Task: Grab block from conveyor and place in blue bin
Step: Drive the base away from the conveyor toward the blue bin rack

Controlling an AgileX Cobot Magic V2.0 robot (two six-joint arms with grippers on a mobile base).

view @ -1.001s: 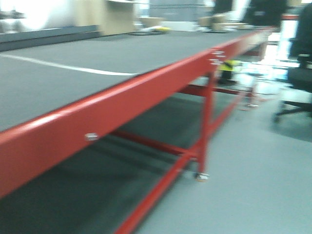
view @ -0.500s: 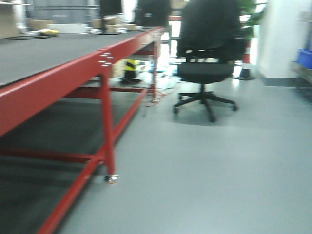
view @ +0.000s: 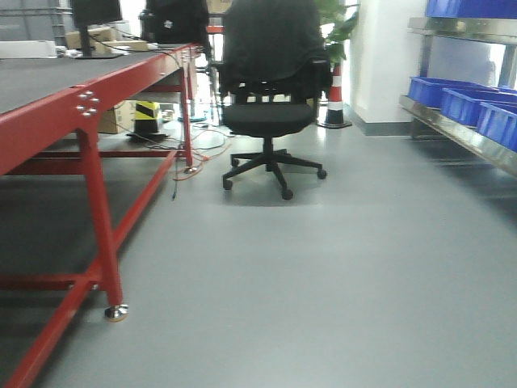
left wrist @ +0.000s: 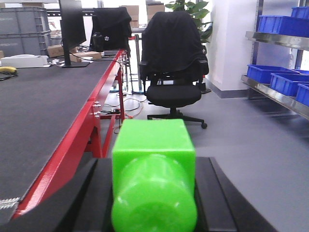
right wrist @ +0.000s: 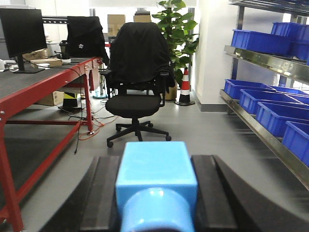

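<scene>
The left end effector is clenched on a green block. The block's long axis runs straight ahead, round end toward the camera and square end pointing forward. The right end effector grasps a light blue block lying the same way. The conveyor, a dark belt on a red frame, runs along the left. At the right, blue bins sit on a steel shelf, with an office chair on the grey floor between.

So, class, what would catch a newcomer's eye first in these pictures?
A bright green block fills the left wrist view, clamped in the left gripper; a light blue block sits likewise in the right gripper. Ahead, a black office chair stands between the red conveyor frame and shelved blue bins.
</scene>
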